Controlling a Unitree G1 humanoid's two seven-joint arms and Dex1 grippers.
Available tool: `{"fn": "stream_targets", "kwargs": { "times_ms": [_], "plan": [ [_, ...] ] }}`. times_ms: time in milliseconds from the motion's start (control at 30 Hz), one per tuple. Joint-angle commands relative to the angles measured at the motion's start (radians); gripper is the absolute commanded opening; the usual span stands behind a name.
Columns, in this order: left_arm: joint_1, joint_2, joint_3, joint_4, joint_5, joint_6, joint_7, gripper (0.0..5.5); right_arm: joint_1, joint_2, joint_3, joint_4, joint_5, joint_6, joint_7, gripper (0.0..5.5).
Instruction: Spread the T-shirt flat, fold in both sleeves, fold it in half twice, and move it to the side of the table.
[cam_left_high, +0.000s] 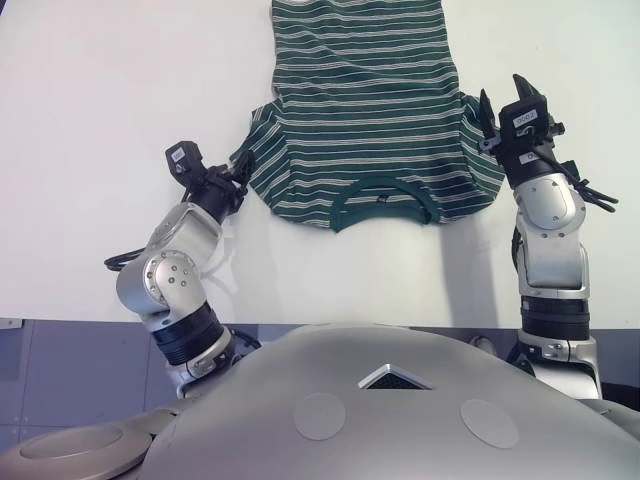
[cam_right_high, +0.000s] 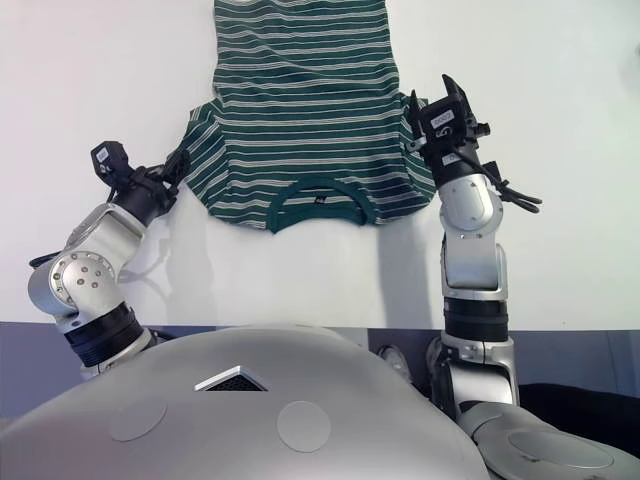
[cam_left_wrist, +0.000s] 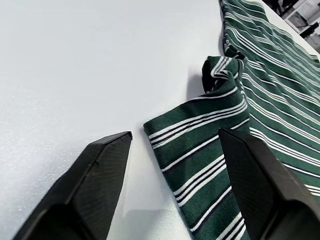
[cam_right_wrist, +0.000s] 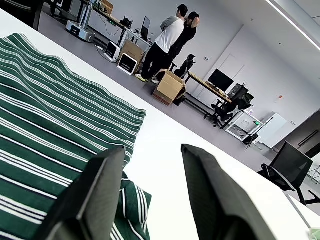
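A green T-shirt with white stripes (cam_left_high: 365, 110) lies on the white table (cam_left_high: 90, 100), collar (cam_left_high: 385, 203) nearest me and hem at the far side. Its left sleeve (cam_left_wrist: 200, 131) is bunched and partly turned in. My left gripper (cam_left_high: 238, 178) sits low at that sleeve, open; in the left wrist view its fingers (cam_left_wrist: 176, 134) straddle the sleeve's corner without closing on it. My right gripper (cam_left_high: 502, 95) is open beside the right sleeve (cam_left_high: 482, 175), its fingers (cam_right_wrist: 152, 148) over the sleeve's outer edge and holding nothing.
Bare white tabletop extends to the left (cam_left_high: 80, 200) and right (cam_left_high: 600, 120) of the shirt. The table's front edge (cam_left_high: 300, 322) runs just before my torso. Beyond the far edge, desks and boxes (cam_right_wrist: 167, 85) stand in the room.
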Motion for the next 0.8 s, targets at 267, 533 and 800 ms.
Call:
{"fn": "stream_targets", "kwargs": {
  "times_ms": [267,533,800],
  "plan": [
    [0.011,-0.042,-0.028,0.146,0.007,-0.050,0.073,1.01,-0.031,-0.002,0.006,0.001,0.006,0.014,0.003,2.09],
    [-0.015,-0.005,-0.044,0.157,0.005,-0.093,0.064,0.03,-0.040,0.009,0.011,0.009,0.001,0.009,-0.015,2.09],
    [-0.034,0.118,-0.094,0.109,0.057,-0.138,0.041,0.03,-0.034,0.024,0.006,0.018,-0.002,-0.002,-0.047,2.09]
  ]
}}
